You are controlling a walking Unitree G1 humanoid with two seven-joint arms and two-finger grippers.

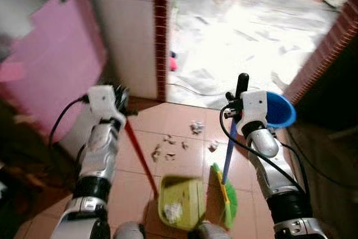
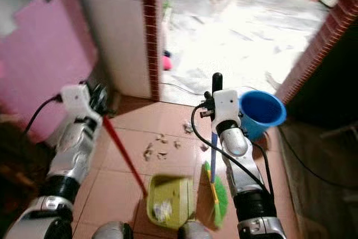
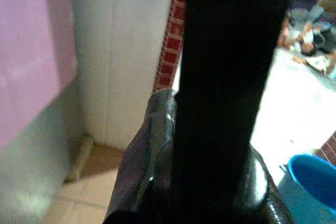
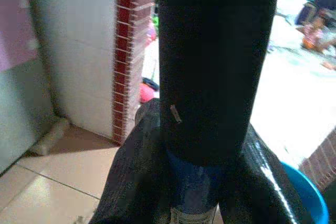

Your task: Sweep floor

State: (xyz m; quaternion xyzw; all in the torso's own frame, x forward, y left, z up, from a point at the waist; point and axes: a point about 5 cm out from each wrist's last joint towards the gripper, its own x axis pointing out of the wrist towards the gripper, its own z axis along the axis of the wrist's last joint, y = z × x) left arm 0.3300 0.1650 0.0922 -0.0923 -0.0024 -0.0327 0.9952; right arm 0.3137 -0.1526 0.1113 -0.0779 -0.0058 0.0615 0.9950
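left gripper (image 1: pixel 119 100) jaws clamped on red dustpan handle (image 1: pixel 140 158) | right gripper (image 1: pixel 238 103) jaws clamped on broom (image 1: pixel 227 186) | risk: hard stroke scattering paper scraps (image 1: pixel 168 146) past dustpan (image 1: pixel 180 201)

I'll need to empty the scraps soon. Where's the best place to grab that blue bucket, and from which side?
Take the blue bucket by its rim, coming down from above: it stands upright with its mouth open. The near edge looks easiest, though the right gripper, shut on the broom, would have to let go first.
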